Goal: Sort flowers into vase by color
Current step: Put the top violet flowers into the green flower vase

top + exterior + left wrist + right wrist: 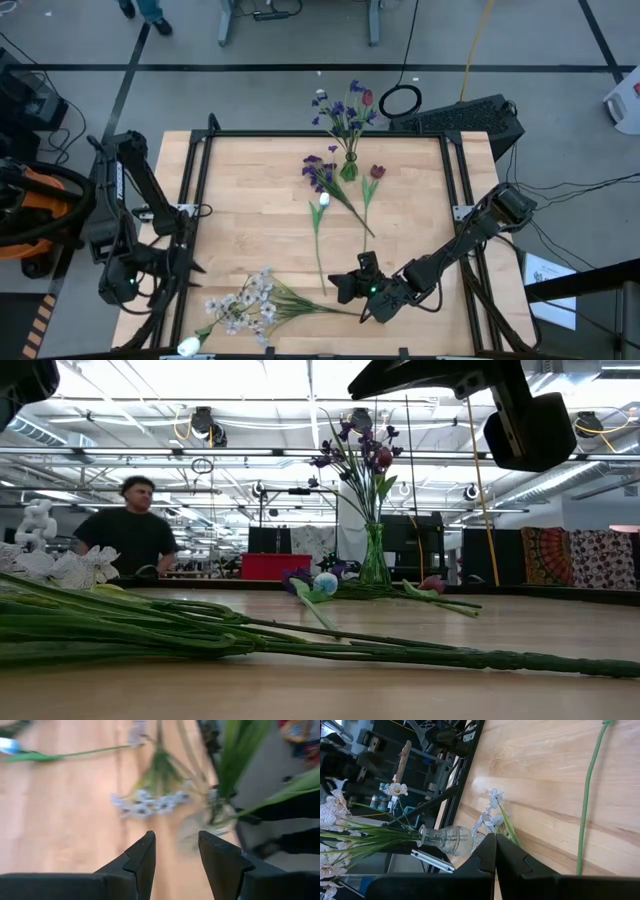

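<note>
A glass vase (348, 168) at the far edge holds purple-blue sprays and a dark red bud. On the table lie a purple spray (320, 173), a white bud (323, 200) on a long stem, a dark red bud (377, 172), and white blossom sprays (245, 300) whose stems (300, 640) run right. A second glass vase (445, 840) with white blossoms stands near the near-left corner. My right gripper (343, 288) (495, 845) is shut and hovers over the stems' ends. My left gripper (176, 855) is open at the table's left edge (190, 267).
The black frame (200, 170) borders the table. A dark box (470, 120) and a ring (400, 100) sit behind the far-right corner. A person (130, 530) shows beyond the table. Bare wood (250, 200) lies on the left half.
</note>
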Tool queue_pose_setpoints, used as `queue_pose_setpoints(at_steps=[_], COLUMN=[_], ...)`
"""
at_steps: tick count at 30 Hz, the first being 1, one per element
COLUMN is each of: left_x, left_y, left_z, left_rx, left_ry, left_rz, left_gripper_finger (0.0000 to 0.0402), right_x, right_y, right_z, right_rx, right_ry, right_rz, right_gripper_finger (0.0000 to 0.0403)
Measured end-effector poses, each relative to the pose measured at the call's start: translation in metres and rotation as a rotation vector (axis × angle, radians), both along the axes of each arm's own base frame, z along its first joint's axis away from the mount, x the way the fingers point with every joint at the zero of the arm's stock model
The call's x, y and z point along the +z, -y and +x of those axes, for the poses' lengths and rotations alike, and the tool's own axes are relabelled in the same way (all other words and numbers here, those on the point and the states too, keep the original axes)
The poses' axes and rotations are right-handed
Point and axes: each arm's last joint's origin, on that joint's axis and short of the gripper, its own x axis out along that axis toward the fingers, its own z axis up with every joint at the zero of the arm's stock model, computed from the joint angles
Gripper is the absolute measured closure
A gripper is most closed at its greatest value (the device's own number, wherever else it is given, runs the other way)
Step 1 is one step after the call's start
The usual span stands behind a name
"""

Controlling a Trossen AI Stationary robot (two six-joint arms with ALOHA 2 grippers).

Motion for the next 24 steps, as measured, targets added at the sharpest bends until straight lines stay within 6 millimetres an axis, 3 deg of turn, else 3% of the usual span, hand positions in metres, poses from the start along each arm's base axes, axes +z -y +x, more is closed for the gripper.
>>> queue_pose_setpoints(at_steps=[9,18,24], left_x=[-0.009,-0.007,-0.006], left_y=[-0.027,-0.032,-0.038], left_z=[-0.004,0.013,0.029], left_rx=[0.102,0.117,0.126], left_ry=[-0.042,0.002,0.017], left_rz=[0.252,0.337,0.397], left_gripper_finger=[0.0257,0.0384,0.0394], right_x=[0.000,-0.003,-0.005], right_y=[0.000,0.008,0.028], right_z=[0.000,0.002,0.012], right_rx=[-0.001,-0.016,-0.070], right_ry=[-0.001,-0.042,-0.066], right_rz=[-0.002,-0.053,-0.072], right_gripper_finger=[0.0403,0.0403,0.0403])
